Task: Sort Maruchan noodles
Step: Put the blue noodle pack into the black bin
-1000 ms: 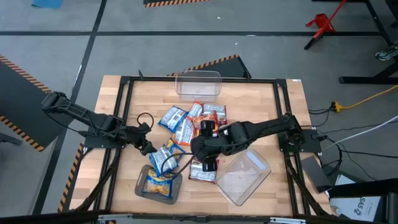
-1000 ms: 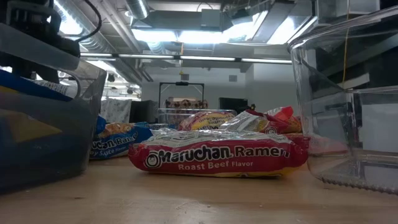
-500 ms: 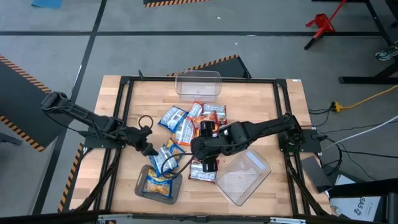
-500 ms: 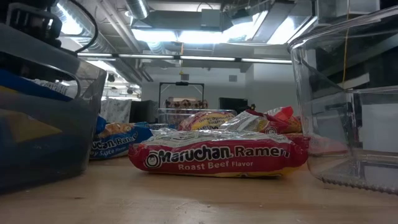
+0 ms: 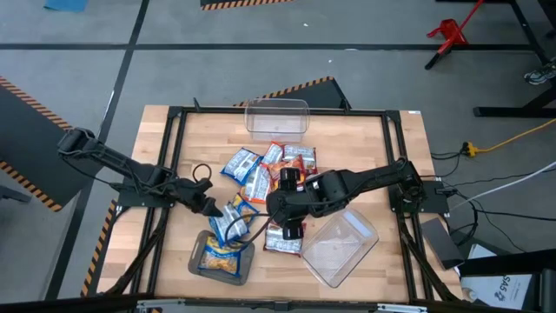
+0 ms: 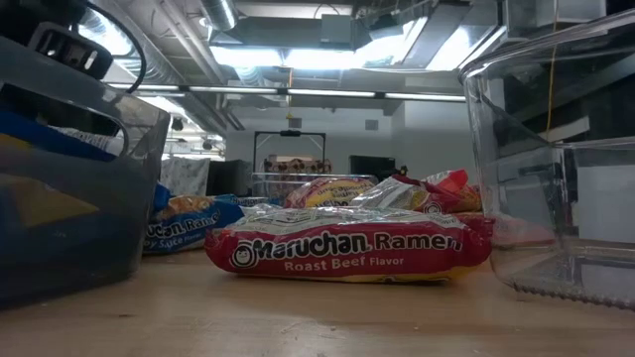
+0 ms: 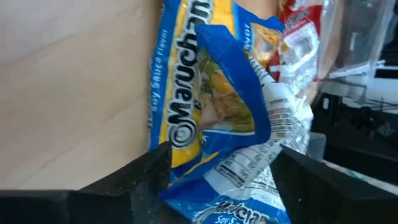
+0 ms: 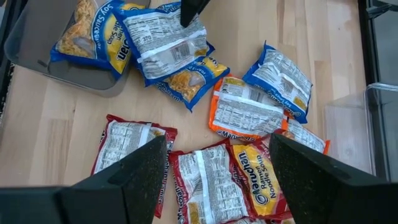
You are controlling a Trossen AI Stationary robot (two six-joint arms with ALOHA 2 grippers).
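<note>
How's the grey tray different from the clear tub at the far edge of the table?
The grey tray is dark and opaque; the clear tub is see-through. The tray holds a blue-and-yellow noodle packet; the tub looks empty. The tray sits at the near edge, the tub at the far one. Both are rectangular bins.

The light is bright and even. In the low view, long ceiling lamps (image 6: 327, 55) glow white at 12 o'clock and wash out there. The clear tub (image 6: 556, 149) at 3 o'clock shines with glare. The grey tray (image 6: 69, 188) at 9 o'clock looks blurry. Shadows on the table (image 5: 365, 148) are soft and small. The blue packet (image 7: 211, 118) up close looks shiny.
</note>
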